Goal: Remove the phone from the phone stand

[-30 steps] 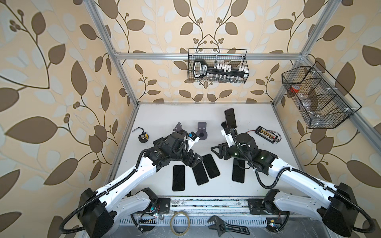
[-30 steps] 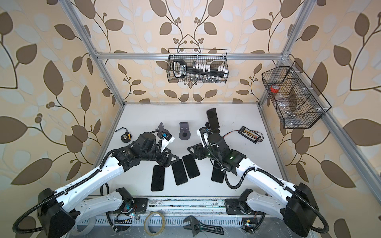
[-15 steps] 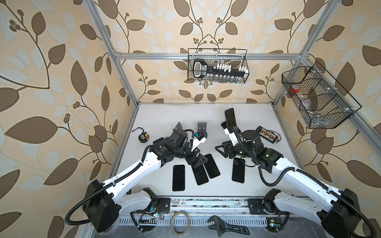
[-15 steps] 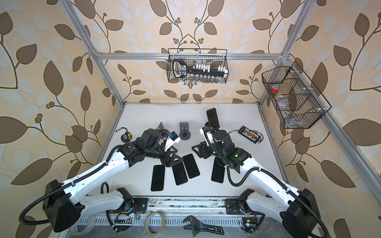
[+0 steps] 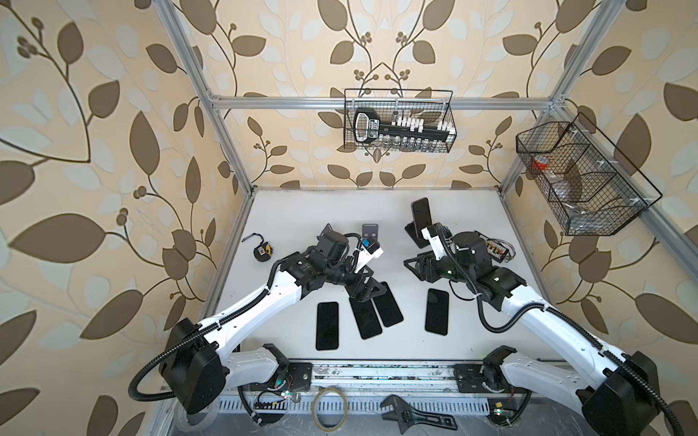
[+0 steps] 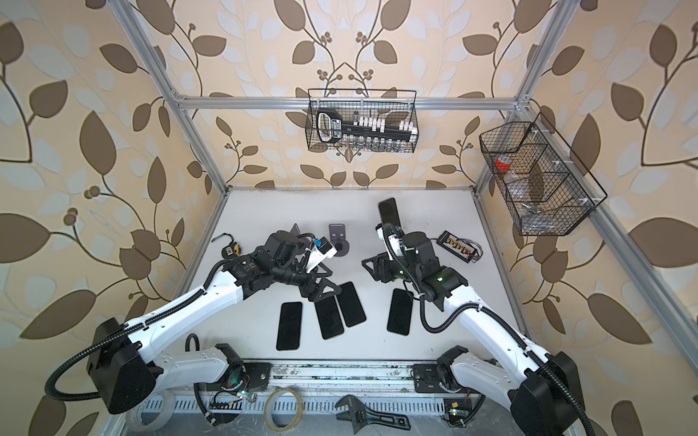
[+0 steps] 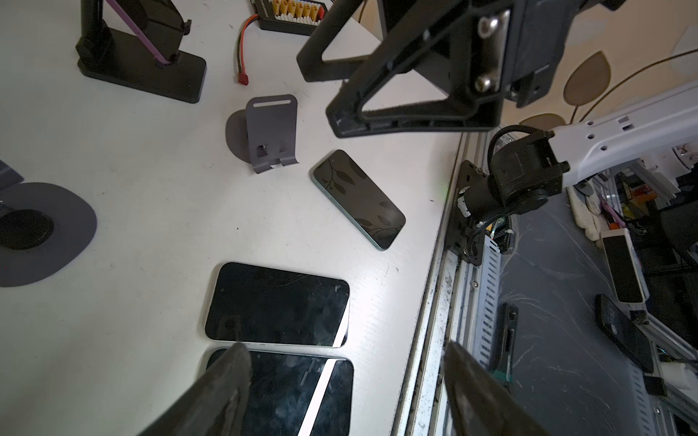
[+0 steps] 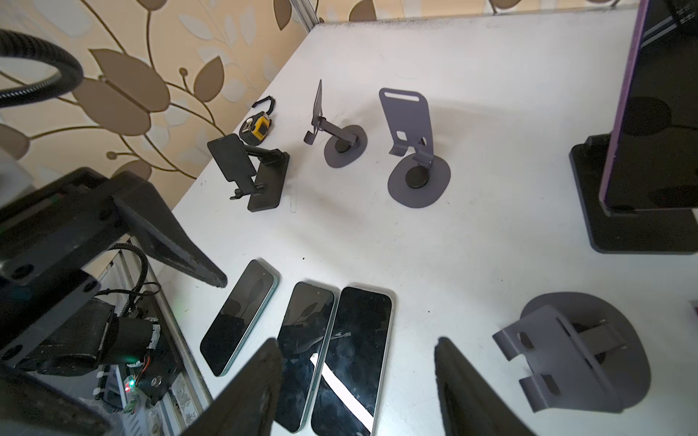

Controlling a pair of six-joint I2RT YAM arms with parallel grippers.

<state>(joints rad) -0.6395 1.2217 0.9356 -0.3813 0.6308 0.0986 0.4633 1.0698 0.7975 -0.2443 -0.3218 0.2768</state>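
Four phones [image 5: 326, 325] were laid flat at six o'clock, a fifth phone [image 5: 422, 213] propped at one; left gripper [image 5: 372, 292] and right gripper [image 5: 412, 268] were spread, empty.

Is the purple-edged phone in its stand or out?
In. The phone stands upright, its lower edge seated on the black stand, not flat on the table.

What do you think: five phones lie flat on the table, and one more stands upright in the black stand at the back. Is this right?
Not five: both top views show four phones lying flat on the table. The rest holds: one more phone stands upright in the black stand at the back.
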